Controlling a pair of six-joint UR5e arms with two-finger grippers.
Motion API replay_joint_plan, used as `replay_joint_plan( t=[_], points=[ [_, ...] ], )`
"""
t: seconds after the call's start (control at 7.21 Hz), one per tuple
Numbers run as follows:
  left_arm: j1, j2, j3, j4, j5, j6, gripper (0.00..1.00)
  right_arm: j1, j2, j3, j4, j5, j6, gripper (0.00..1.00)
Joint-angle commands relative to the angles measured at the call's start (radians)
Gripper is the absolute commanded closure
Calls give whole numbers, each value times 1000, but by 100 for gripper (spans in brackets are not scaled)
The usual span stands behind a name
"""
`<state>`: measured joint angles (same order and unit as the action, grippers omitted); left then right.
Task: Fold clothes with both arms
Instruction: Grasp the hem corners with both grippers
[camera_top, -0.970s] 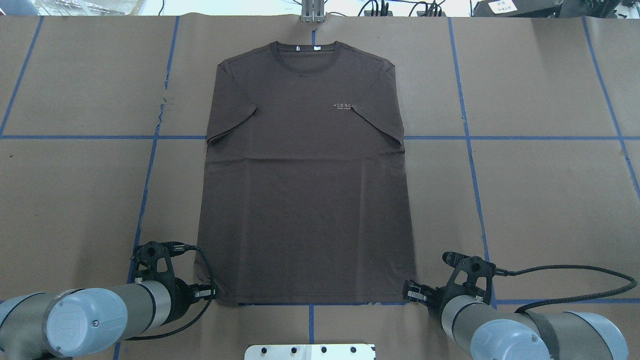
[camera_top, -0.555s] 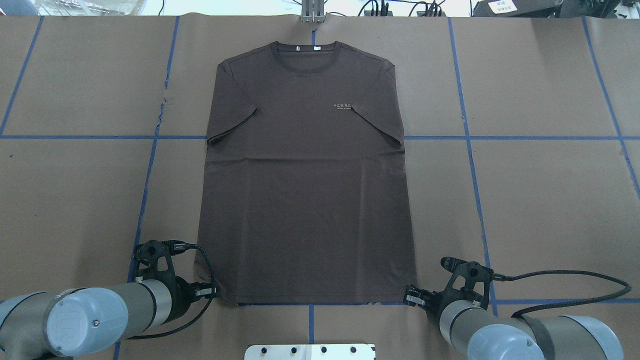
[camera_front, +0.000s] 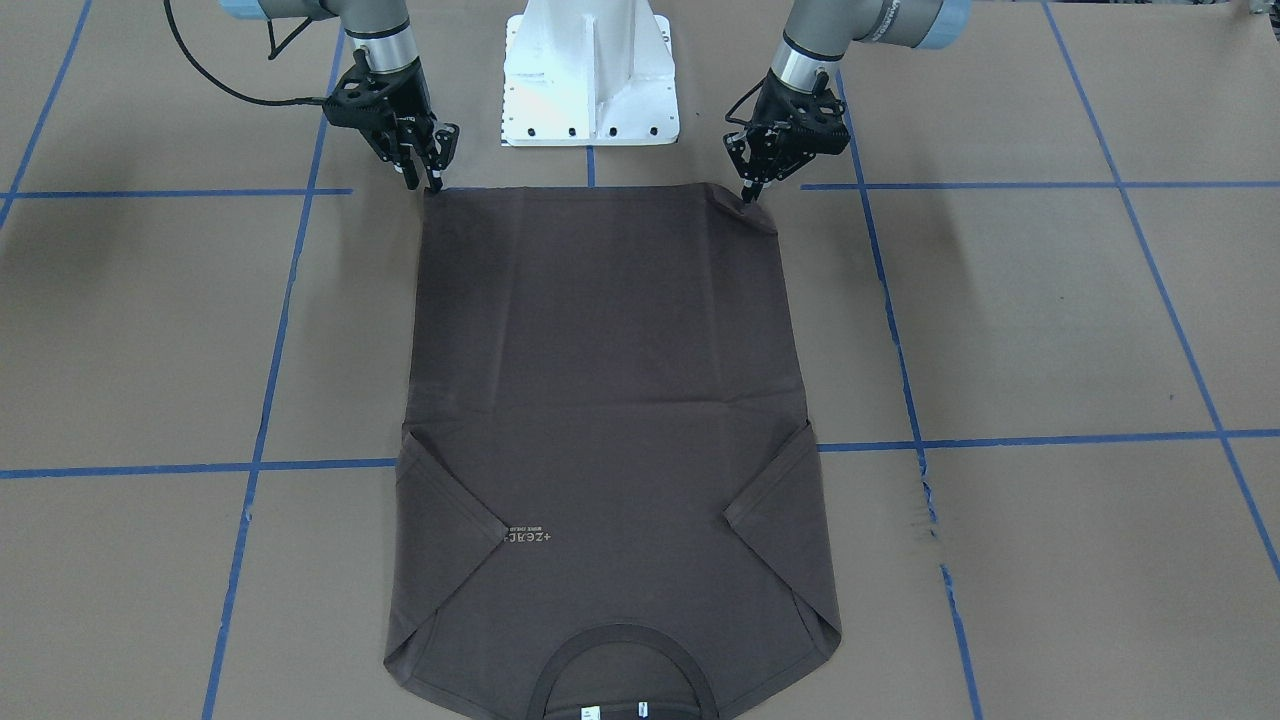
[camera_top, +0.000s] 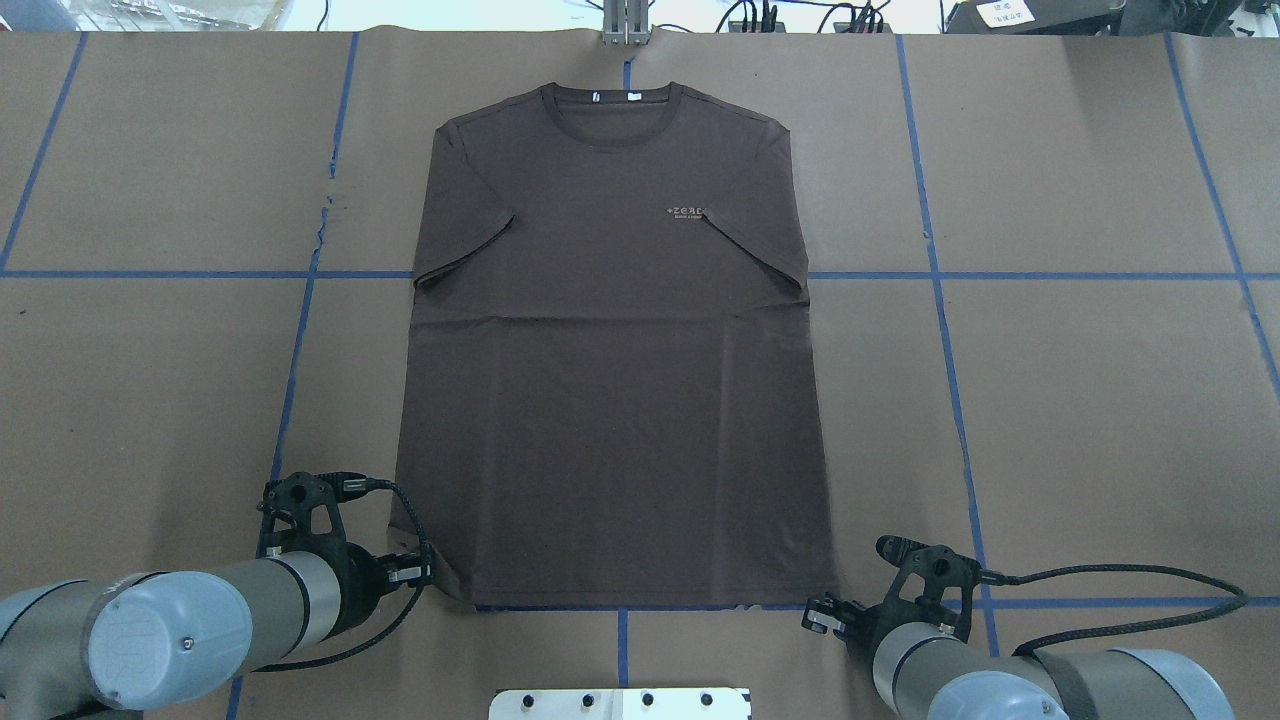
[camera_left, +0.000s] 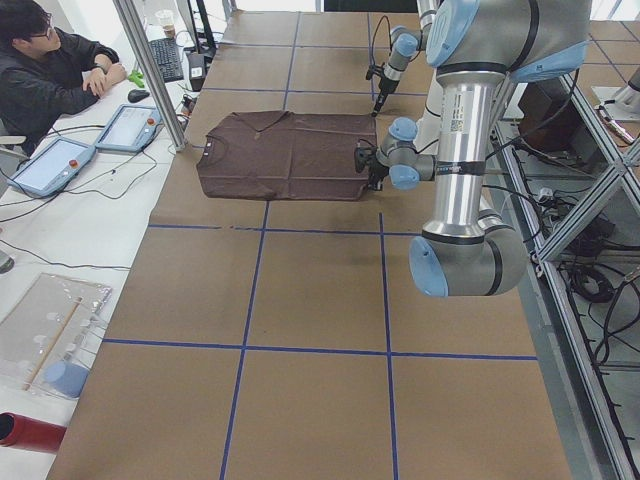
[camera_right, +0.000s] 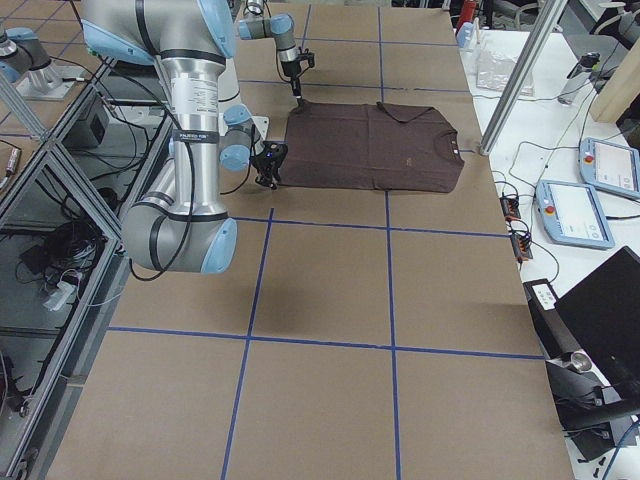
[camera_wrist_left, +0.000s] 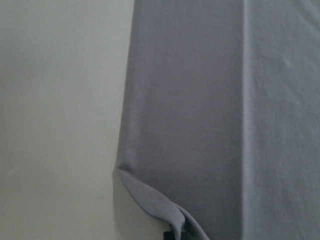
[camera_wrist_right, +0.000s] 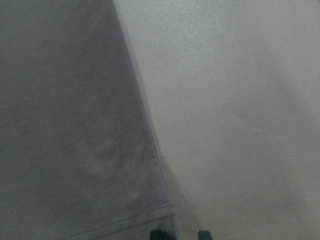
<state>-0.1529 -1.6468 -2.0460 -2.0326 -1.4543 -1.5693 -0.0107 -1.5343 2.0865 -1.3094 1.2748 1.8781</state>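
The dark brown T-shirt lies flat on the brown paper, collar at the far side, both sleeves folded inward and the hem toward me. My left gripper is at the hem's left corner. In the left wrist view that corner curls up off the paper into the shut fingertips. My right gripper is at the hem's right corner, open. In the right wrist view its two tips stand apart, one at the fabric edge and one over bare paper.
The white pedestal base stands just behind the hem, between the arms. Blue tape lines cross the paper. In the exterior left view a seated person and tablets are beyond the table's far edge, by a metal post.
The right gripper has drawn back toward the base, down to the hem's right corner. The left gripper has shifted slightly along the left edge, and that corner now looks puckered.
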Motion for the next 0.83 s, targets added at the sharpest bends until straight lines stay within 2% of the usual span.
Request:
replay_joint_plan(
  t=[0.0, 0.42, 0.55, 0.69],
  points=[
    [-2, 2, -3, 0, 2, 0, 100, -2, 7, 1, 1, 0, -1, 100],
    [-2, 2, -5, 0, 2, 0, 100, 11, 8, 18, -8, -9, -11, 100],
    [-4, 10, -44, 20, -1, 3, 100, 20, 3, 59, -13, -8, -13, 100],
    [-4, 9, -151, 135, -4, 3, 100, 21, 2, 116, -61, -6, -13, 100]
  ],
)
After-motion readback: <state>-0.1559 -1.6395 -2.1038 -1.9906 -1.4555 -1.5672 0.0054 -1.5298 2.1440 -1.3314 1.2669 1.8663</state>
